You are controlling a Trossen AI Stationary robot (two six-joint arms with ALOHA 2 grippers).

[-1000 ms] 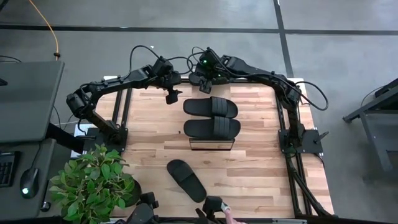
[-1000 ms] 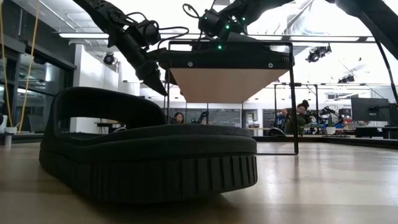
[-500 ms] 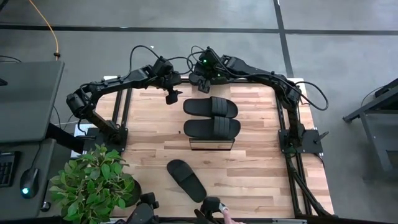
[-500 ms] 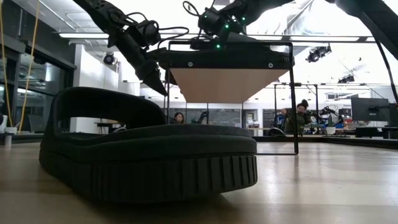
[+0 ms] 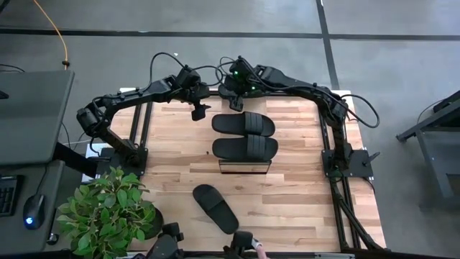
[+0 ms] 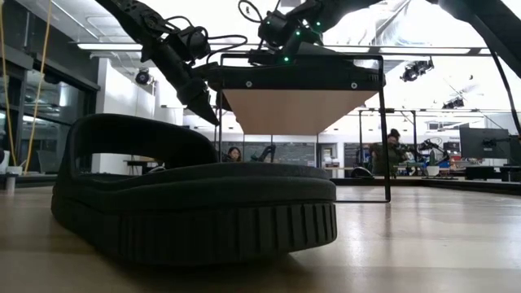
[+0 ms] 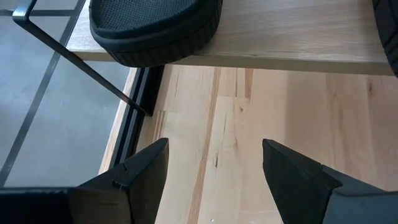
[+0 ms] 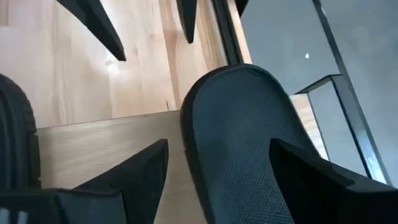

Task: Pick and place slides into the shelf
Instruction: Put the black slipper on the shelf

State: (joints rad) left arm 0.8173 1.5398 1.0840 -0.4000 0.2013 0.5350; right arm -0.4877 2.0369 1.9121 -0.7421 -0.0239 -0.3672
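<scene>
Staying put since earlier, right gripper (image 5: 231,92) fingers spread over shelf slide (image 5: 243,124), left gripper (image 5: 199,112) fingers spread.

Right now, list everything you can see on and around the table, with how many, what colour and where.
slides on the shelf: two, black, side by side on top of the rack.
slide on the table: one, black, near front edge, alone.
shelf: one, light wood top, dark frame, table centre.
table: one, pale wood.
plant: one, green, front-left corner.
people: a few, far back in the room.
left gripper: open, left of the shelf.
right gripper: open, over the rear slide.
</scene>
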